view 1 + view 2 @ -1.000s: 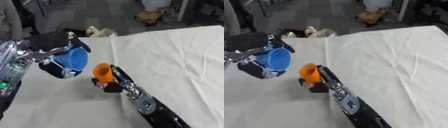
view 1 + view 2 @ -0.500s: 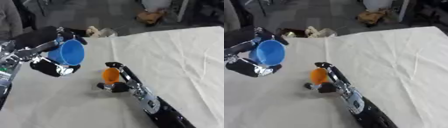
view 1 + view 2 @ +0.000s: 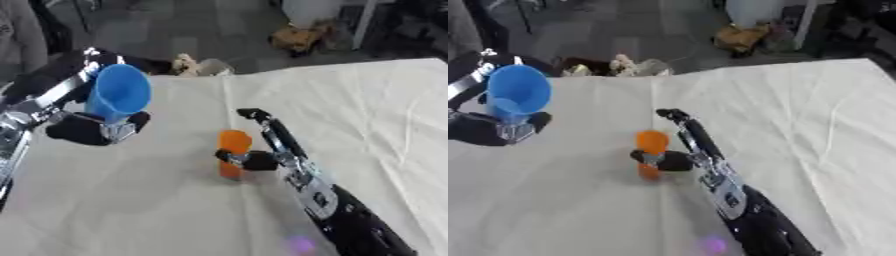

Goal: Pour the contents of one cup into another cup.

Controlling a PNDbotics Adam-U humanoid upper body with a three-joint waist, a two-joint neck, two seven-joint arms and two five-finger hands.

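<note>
A blue cup (image 3: 118, 95) hangs above the left side of the white-clothed table (image 3: 376, 115), nearly upright with its mouth up. My left hand (image 3: 87, 131) is curled round its lower part. A smaller orange cup (image 3: 233, 149) stands upright near the table's middle. My right hand (image 3: 278, 145) lies along its right side, long fingers (image 3: 262, 122) raised away from it and thumb (image 3: 249, 161) pressed against its front. A clear gap separates the two cups. What is inside either cup does not show.
Past the far table edge lies a pale soft object (image 3: 197, 65) on the grey floor, and a brown bundle (image 3: 302, 37) sits farther back. Open cloth spreads to the right and in front of the cups.
The orange cup, tilted close to the blue cup a second ago, has swung upright and moved right. The blue cup has risen and shifted left.
</note>
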